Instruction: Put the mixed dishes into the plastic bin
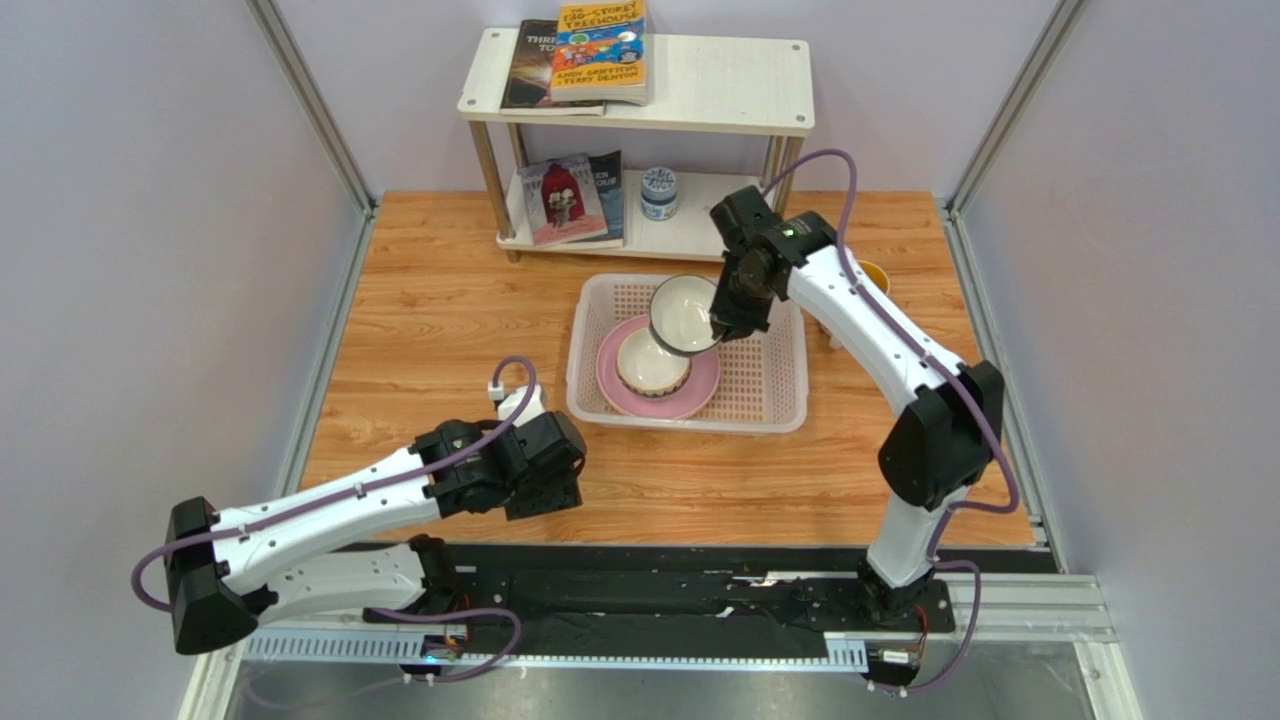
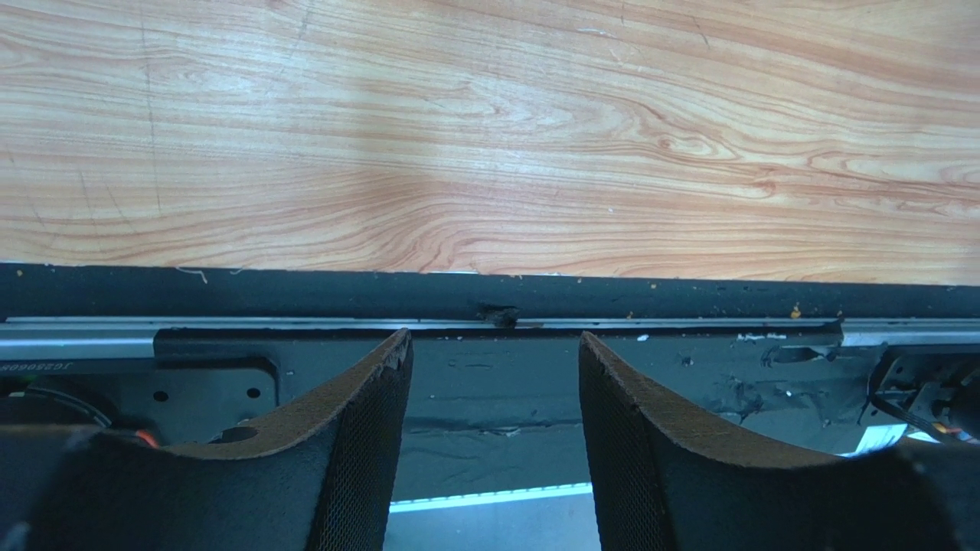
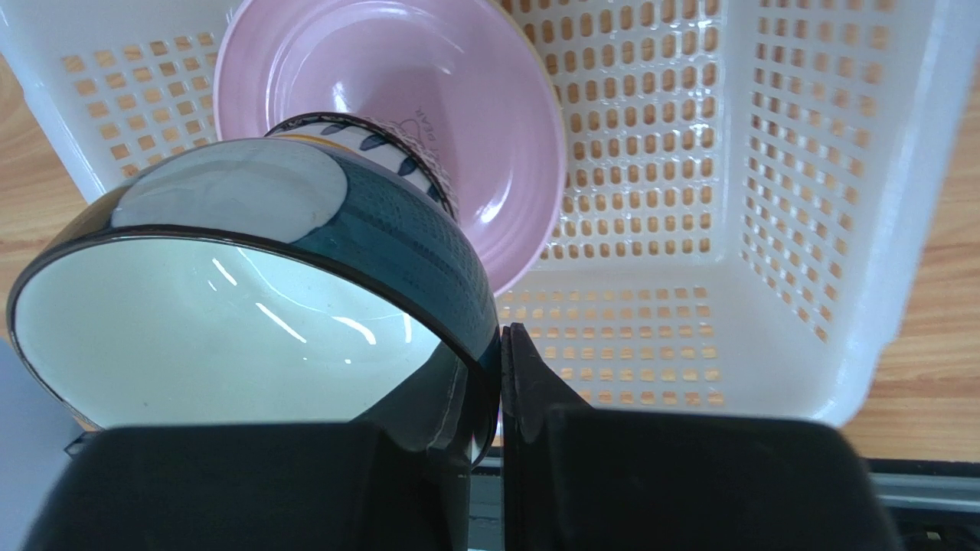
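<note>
Right tool [image 3: 492,370] pinches the patterned bowl [image 3: 230,333] (rim only) above pink plate [image 3: 460,103].

The plastic bin [image 1: 759,378], white w/ perforated bottom & sides, sat long side across. A pink plate [image 1: 684,405] lay flat in its left half. On the plate stood a second bowl [image 1: 649,362], upright, pale inside, leaf pattern outside. The grey patterned bowl [image 1: 684,312], dark outside & pale inside, hung tilted above the plate's far edge, rim pinched by the right gripper [image 3: 497,356]. A mug [image 1: 875,276], prob. yellow inside, stood outside the bin's right end, mostly hidden.
</note>
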`<act>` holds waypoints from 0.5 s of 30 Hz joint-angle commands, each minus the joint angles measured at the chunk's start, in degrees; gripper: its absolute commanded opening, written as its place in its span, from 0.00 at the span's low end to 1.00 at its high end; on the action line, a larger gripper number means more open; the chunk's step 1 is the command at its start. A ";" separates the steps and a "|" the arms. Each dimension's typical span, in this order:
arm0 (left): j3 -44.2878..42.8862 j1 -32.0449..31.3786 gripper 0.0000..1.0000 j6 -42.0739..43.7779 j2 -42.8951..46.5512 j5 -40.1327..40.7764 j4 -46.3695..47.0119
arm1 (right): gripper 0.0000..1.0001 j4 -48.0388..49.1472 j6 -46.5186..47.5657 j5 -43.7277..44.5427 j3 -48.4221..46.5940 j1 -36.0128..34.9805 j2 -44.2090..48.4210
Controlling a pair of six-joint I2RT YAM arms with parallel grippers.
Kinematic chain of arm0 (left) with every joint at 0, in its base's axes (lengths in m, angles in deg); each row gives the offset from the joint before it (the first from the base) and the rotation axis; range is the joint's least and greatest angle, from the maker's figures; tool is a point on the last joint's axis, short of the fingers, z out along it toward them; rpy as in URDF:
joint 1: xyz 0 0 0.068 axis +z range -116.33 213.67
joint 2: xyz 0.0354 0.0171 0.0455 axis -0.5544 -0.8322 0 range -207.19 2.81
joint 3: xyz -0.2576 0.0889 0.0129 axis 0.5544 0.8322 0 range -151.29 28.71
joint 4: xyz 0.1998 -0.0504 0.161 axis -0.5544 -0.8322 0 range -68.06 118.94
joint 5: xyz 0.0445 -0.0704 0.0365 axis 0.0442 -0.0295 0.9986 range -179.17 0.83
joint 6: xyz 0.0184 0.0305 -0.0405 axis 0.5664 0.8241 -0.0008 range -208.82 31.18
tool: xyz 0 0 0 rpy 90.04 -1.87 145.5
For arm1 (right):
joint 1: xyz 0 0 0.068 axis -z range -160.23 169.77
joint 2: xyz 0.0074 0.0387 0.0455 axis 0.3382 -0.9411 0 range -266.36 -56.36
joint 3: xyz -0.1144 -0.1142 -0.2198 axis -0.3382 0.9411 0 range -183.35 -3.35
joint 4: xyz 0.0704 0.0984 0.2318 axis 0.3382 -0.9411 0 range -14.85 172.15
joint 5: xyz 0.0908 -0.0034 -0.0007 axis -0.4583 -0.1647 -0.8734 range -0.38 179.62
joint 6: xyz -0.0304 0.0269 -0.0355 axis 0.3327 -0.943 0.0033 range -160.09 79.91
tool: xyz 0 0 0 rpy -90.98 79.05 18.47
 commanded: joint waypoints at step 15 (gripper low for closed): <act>-4.24 0.10 0.60 0.96 -1.78 1.44 -1.37 | 0.00 4.20 3.34 -1.80 -4.46 -3.31 -11.65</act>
